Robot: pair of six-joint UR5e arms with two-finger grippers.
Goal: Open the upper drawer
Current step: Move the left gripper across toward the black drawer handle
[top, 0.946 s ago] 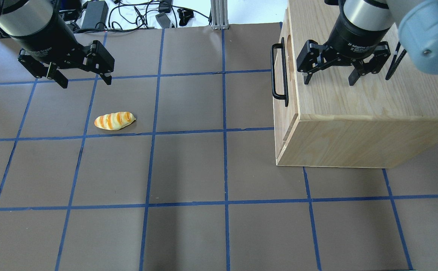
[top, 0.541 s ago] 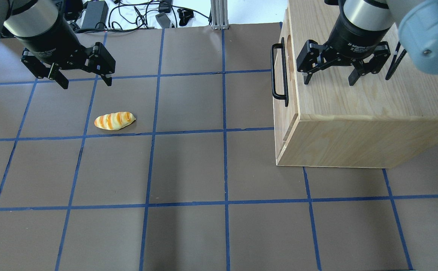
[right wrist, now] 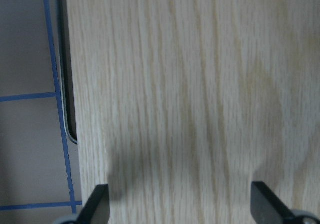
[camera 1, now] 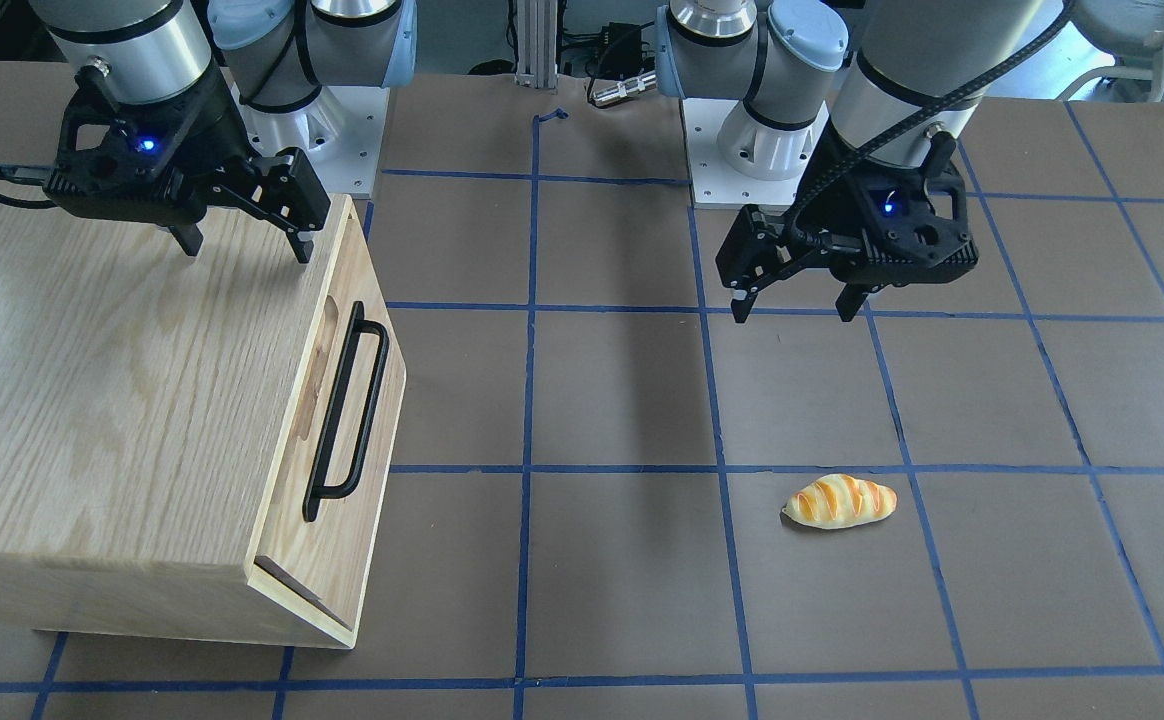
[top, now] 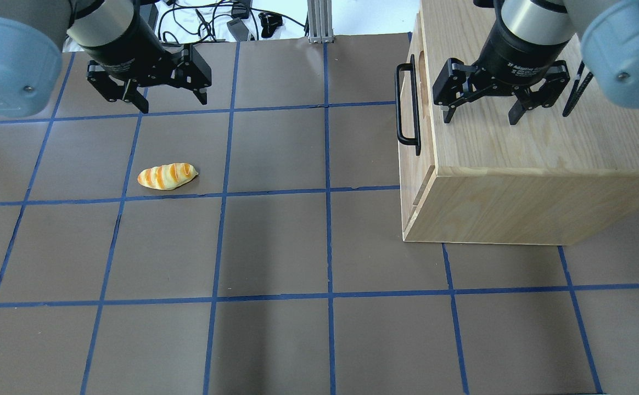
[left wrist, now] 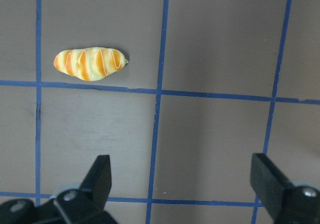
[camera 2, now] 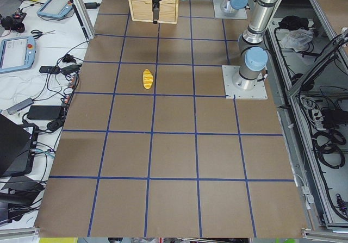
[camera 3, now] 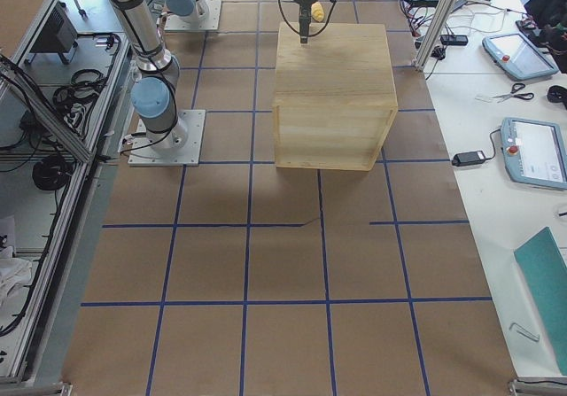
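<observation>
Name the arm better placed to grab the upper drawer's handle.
Right: the open right end effector hangs over the cabinet, near the handle; the left end effector hangs far off by the bread.

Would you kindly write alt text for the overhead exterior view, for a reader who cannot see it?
The right gripper hangs open over a large oak-grain cabinet, whose closed pale-wood upper drawer has a black bar handle. The left gripper hangs open above the brown gridded table, near a striped orange-and-yellow bread roll.
</observation>
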